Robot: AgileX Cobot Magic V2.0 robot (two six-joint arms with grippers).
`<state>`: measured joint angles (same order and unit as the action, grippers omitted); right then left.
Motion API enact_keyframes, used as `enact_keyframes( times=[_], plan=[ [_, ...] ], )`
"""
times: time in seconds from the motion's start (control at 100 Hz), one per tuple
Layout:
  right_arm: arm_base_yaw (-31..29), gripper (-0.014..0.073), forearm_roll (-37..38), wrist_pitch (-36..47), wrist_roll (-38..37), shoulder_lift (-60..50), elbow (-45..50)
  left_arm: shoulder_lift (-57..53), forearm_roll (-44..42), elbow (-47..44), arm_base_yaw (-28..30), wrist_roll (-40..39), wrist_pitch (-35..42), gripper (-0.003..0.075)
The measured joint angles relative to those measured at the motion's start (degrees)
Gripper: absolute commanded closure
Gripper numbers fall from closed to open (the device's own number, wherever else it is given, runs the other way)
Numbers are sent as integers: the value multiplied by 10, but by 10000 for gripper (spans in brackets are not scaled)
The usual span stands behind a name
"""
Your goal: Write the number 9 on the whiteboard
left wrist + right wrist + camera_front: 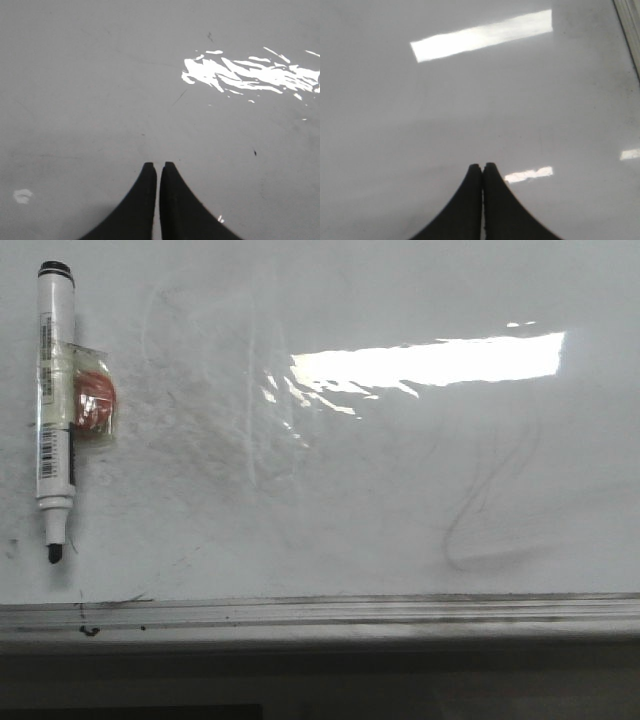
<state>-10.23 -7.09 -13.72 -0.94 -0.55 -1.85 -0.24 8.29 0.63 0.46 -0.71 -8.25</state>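
I see no number 9 on the whiteboard (pixel 400 470) yet, so I judge the writing has not started; the marks there include a faint grey erased squiggle (pixel 480 520) below the glare patch (pixel 430 362). The marker (pixel 54 410) lies uncapped at the whiteboard's left side, tip toward the metal-edged rim (pixel 320 612), with an orange object in clear wrap (pixel 92 400) taped against its barrel, probably as a grip aid. The left gripper (pixel 159 167) has its fingers nearly pressed together, only a sliver between them, holding nothing. The right gripper (pixel 482 167) is pressed together and empty too. Neither arm appears in the front view, so I cannot place either gripper relative to the marker. The wrapped object's identity is unclear.
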Motion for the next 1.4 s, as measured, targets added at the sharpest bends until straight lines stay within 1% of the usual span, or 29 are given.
enact_keyframes(
  times=[0.14,0.24,0.34,0.51,0.56,0.6,0.64,0.65,0.67,0.69,0.71,0.74,0.75,0.76,0.77,0.79,0.82,0.86,0.95,1.01,1.08,1.15,1.24,1.4],
  plan=[
    [13,657,-1,-48,0,9,-55,11,1,34,0,0,-33,741],
    [28,657,-1,-112,0,50,-100,32,1,69,0,0,-39,741],
    [37,657,-11,-157,0,94,-131,47,1,89,0,0,-39,741],
    [40,657,-26,-166,0,124,-146,60,1,96,0,0,-39,740],
    [40,657,-26,-166,0,124,-146,61,1,96,0,0,-39,728],
    [40,657,-27,-166,0,124,-146,61,1,96,0,0,-39,699],
    [40,657,-27,-167,0,124,-146,61,4,96,0,0,-39,638],
    [40,657,-27,-167,0,124,-146,61,5,96,0,0,-39,611],
    [40,657,-27,-167,0,124,-146,61,10,96,0,0,-37,582],
    [40,657,-27,-167,0,124,-146,61,18,96,0,0,-36,533],
    [40,657,-27,-167,0,124,-146,61,28,96,0,0,-32,461],
    [40,657,-27,-168,0,124,-146,61,45,95,0,0,-26,405],
    [40,657,-27,-168,0,124,-146,61,54,95,0,0,-23,349],
    [40,657,-27,-168,0,124,-146,61,59,94,0,0,-20,349],
    [40,657,-27,-168,0,124,-146,61,69,92,0,0,-16,314],
    [40,657,-27,-169,0,124,-146,61,78,91,0,0,-11,267],
    [40,657,-27,-169,0,124,-146,61,99,86,0,0,-4,219],
    [40,657,-27,-171,0,124,-146,61,115,79,0,0,7,184],
    [40,657,-27,-172,0,124,-146,61,128,65,-1,0,15,208],
    [40,657,-28,-173,0,124,-146,61,128,62,-2,3,14,246],
    [40,657,-28,-174,0,124,-146,61,128,62,-14,11,14,282],
    [40,657,-28,-174,0,124,-146,61,128,65,-38,20,14,286],
    [40,657,-28,-174,0,125,-146,61,128,69,-85,29,15,286],
    [40,657,-28,-174,0,125,-146,69,128,71,-197,65,22,290]
  ],
)
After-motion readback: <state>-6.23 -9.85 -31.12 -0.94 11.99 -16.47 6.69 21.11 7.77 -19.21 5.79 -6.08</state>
